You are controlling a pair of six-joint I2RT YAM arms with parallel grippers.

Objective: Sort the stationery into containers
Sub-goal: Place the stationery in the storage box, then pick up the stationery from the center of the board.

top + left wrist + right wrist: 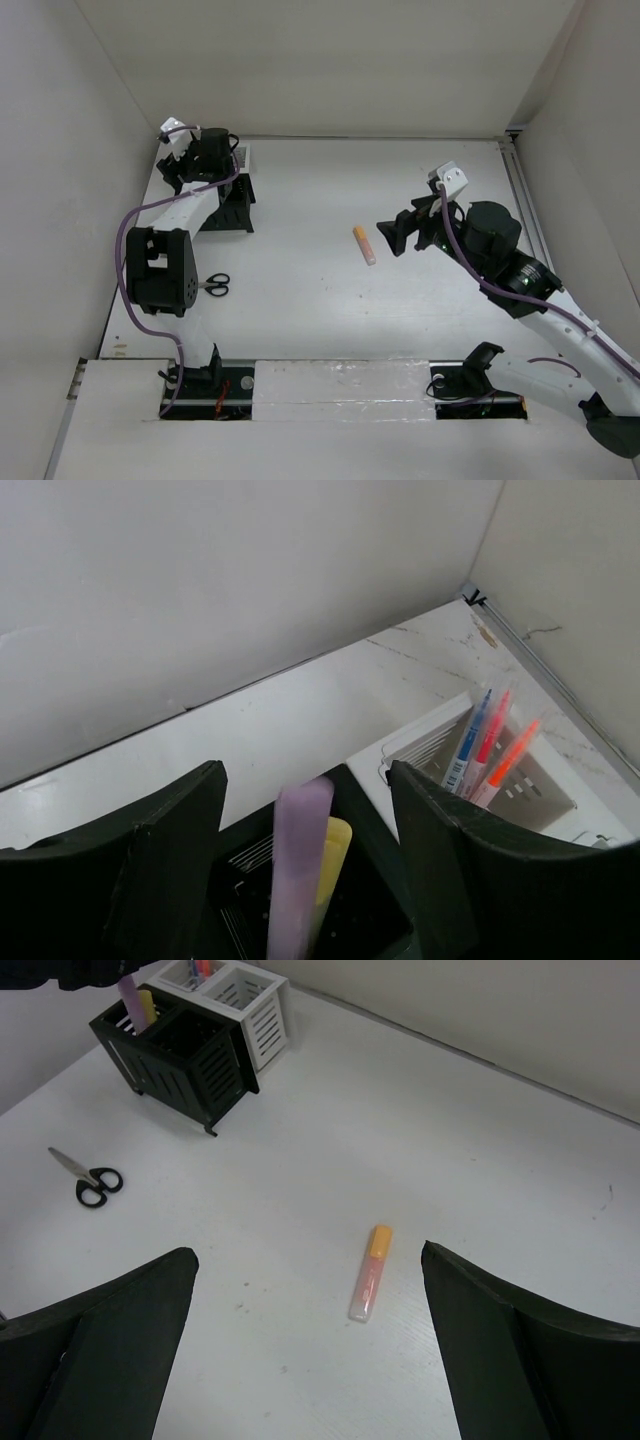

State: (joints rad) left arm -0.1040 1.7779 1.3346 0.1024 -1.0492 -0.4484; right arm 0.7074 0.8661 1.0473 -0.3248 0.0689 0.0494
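Observation:
My left gripper [305,776] stands open over the black container [378,885] at the back left [232,212]. A purple marker [295,870], blurred, stands upright between the jaws without touching either finger, its lower end in a compartment beside a yellow marker [337,855]. The white container [425,742] behind holds blue [469,742], red [492,730] and orange [511,760] pens. An orange marker [368,1272] lies on the table [365,245], just ahead of my open right gripper [308,1255], which hangs above the table [392,236]. Black-handled scissors [88,1180] lie on the left [217,286].
Both containers sit close to the back wall and the left wall. The left arm's body [160,268] hangs over the table just left of the scissors. A rail [520,195] runs along the right edge.

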